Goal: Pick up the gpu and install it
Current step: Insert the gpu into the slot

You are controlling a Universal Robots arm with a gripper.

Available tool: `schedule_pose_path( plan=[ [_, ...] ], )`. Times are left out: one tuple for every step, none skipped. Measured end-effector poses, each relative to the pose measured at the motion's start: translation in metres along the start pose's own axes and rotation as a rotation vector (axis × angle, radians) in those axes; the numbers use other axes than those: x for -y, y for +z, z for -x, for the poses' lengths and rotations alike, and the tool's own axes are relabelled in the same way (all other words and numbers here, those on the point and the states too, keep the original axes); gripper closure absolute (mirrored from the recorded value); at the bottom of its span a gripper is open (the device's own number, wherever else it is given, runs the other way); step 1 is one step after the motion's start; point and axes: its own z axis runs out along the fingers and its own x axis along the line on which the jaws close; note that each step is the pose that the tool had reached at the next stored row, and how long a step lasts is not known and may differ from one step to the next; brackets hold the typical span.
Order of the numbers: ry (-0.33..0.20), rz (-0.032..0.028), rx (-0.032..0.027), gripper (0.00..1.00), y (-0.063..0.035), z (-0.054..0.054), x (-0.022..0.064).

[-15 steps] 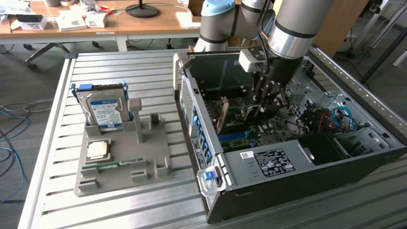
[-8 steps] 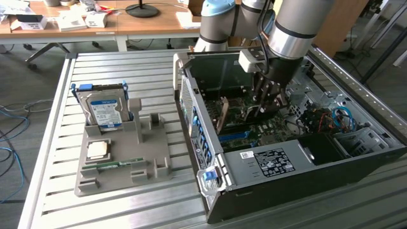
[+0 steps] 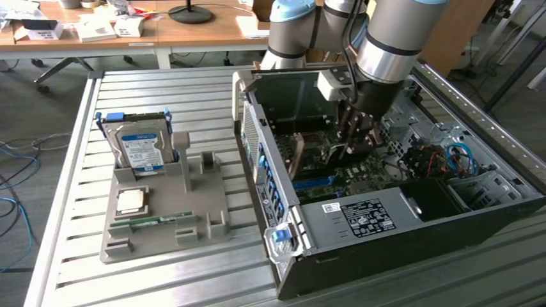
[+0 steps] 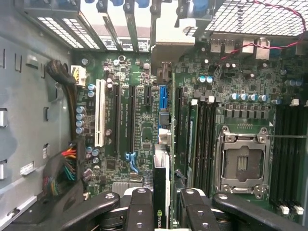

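A slatted aluminium table (image 3: 153, 268) spreads beneath the gripper (image 3: 352, 148). Behind the gripper, well apart, wooden desks (image 3: 196, 32) carry white boxes (image 3: 96, 29) and a black round base (image 3: 190, 13). Far off to the exterior view's left of the gripper, blue cables (image 3: 22, 163) trail over the grey floor (image 3: 43, 109).

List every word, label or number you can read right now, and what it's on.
Nothing reads clearly.
Thin black gpu card: small pale logo on its edge, no letters legible.
Silver hard drive, blue label: print too small.
Black-and-white sticker on the silvery metal box: too small.
Green motherboard: white markings blurred.
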Motion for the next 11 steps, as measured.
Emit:
schedule_pose_path(
  plan=[
    [0.000,-0.0001,-0.0001,0.74,0.0010,0.0000,-0.0007],
    [0.000,-0.0001,-0.0001,0.74,0.0022,-0.0001,-0.0014],
    [0.000,-0.0001,-0.0001,0.74,0.0031,-0.0001,-0.0019],
    [0.000,0.0000,-0.0003,0.74,0.0031,-0.0001,-0.0019],
    [0.000,0.0000,-0.0002,0.74,0.0031,-0.0001,-0.0019],
    [0.000,-0.0001,-0.0002,0.74,0.0031,-0.0001,-0.0019],
    [0.000,-0.0001,-0.0002,0.74,0.0031,-0.0001,-0.0019],
    [0.000,-0.0001,-0.0001,0.74,0.0033,-0.0001,-0.0019],
    [0.000,-0.0003,0.0007,0.74,0.0042,0.0000,-0.0019],
    [0.000,-0.0003,0.0009,0.74,0.0056,-0.0001,-0.0019],
    [0.000,-0.0002,0.0008,0.74,0.0071,-0.0002,-0.0019]
  ],
)
